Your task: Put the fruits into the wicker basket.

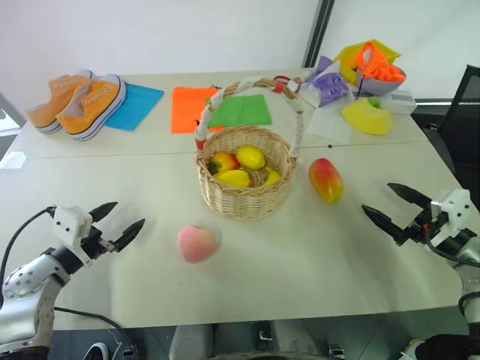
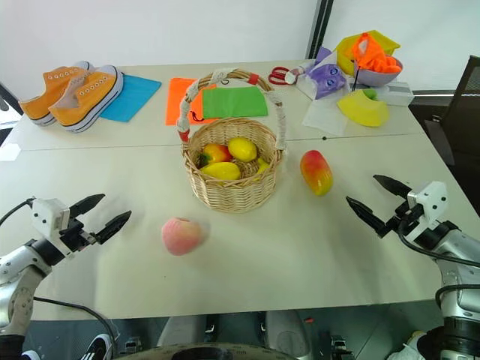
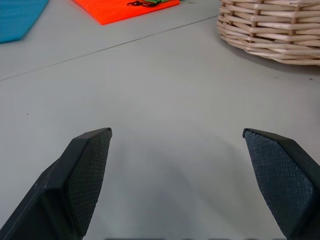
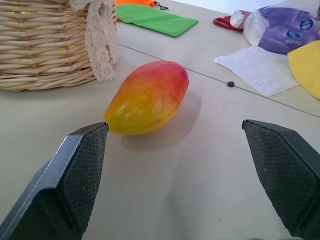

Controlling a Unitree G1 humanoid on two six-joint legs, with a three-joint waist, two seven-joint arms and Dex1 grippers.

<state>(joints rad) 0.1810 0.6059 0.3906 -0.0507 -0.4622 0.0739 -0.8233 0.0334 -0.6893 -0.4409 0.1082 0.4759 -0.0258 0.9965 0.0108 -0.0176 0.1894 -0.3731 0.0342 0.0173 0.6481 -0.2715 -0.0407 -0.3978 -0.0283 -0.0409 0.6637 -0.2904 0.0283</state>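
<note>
From the head cameras we see the wicker basket point(image 1: 245, 180) at the middle of the pale table point(image 1: 300, 262), already holding lemons point(image 1: 250, 157) and a red-orange fruit, while the peach point(image 1: 197, 243) lies on the table in front of it toward our left and the mango point(image 1: 326, 180) lies just beside it on our right. Our left gripper point(image 1: 112, 226) and right gripper point(image 1: 394, 208) both hover low over the table with fingers spread wide, holding nothing, so we judge the task is at its start: neither fruit is picked up yet. Farther back lie orange shoes point(image 1: 79, 101), blue, orange and green cloths, and a bowl piled with bright items, against a white wall. In the left wrist view our fingers frame bare table, with the basket's wall off to one side; the next move there likely calls for turning toward the peach. In the right wrist view the mango point(image 4: 147, 97) sits ahead between our open fingers, close to the basket's lace-wrapped handle; we should advance and close around its middle.
</note>
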